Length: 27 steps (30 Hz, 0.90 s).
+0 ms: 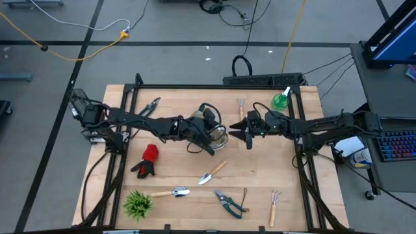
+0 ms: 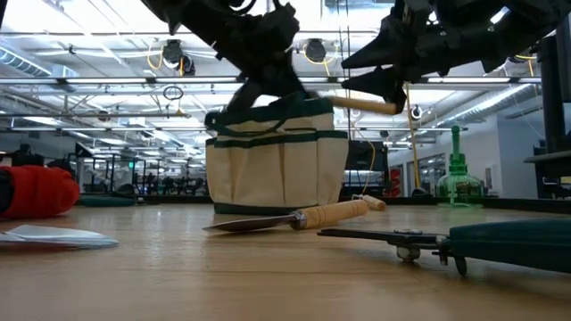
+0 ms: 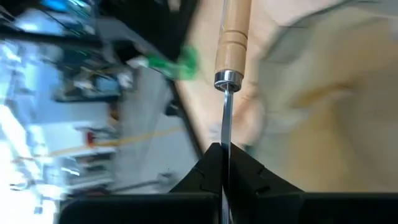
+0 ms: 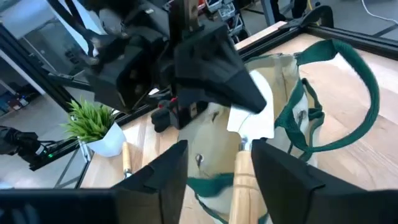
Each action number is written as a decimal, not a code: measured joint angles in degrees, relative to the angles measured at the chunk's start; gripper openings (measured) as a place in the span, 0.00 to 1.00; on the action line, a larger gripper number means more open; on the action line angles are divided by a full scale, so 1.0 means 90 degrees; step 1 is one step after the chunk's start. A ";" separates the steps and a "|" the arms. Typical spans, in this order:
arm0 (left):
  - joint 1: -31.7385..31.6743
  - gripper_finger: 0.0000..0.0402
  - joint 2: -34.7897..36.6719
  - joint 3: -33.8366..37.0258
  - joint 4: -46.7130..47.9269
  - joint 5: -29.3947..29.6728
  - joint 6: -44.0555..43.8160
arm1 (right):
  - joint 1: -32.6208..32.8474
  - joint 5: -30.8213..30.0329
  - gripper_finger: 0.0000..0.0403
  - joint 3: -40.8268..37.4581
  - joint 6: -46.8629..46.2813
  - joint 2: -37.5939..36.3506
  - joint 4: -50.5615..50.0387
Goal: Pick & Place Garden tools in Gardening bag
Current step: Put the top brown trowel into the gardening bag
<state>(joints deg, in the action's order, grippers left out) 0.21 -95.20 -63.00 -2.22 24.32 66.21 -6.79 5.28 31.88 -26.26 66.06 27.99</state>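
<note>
Cream canvas bag [image 1: 214,133] stands mid-surface; above it the left tool [image 3: 222,163] is clenched on a trowel [image 4: 247,144], right tool [image 4: 219,165] released astride its handle.

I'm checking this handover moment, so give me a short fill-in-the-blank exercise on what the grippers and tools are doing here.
1. The left gripper is shut on the metal ____ of the wooden-handled trowel.
2. The right gripper has its fingers ____ on either side of the trowel's handle.
3. Both grippers meet above the gardening ____.
4. The plant stands at the table's near-____ corner in the high view.

Missing words: blade; open; bag; left
</note>
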 joint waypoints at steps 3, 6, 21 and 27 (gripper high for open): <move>0.0000 0.01 0.0161 -0.0001 0.0160 -0.0009 -0.0447 | -0.0002 -0.0070 0.47 0.0000 0.0043 0.0000 -0.0019; 0.0000 0.01 0.0508 0.0006 0.0344 -0.0041 -0.0828 | -0.0002 -0.0069 0.49 -0.0002 0.0116 -0.0002 0.0008; -0.0093 0.01 0.1525 0.0002 0.3355 0.0231 -0.2128 | -0.0002 -0.0069 0.50 -0.0012 0.0236 0.0000 -0.0005; -0.0146 0.01 0.1523 0.0002 0.3592 0.0149 -0.2432 | -0.0002 -0.0068 0.49 -0.0015 0.0236 0.0000 -0.0005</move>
<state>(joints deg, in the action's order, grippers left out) -1.10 -81.49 -62.98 30.10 25.67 44.33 -6.81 4.67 31.75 -24.14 66.06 27.94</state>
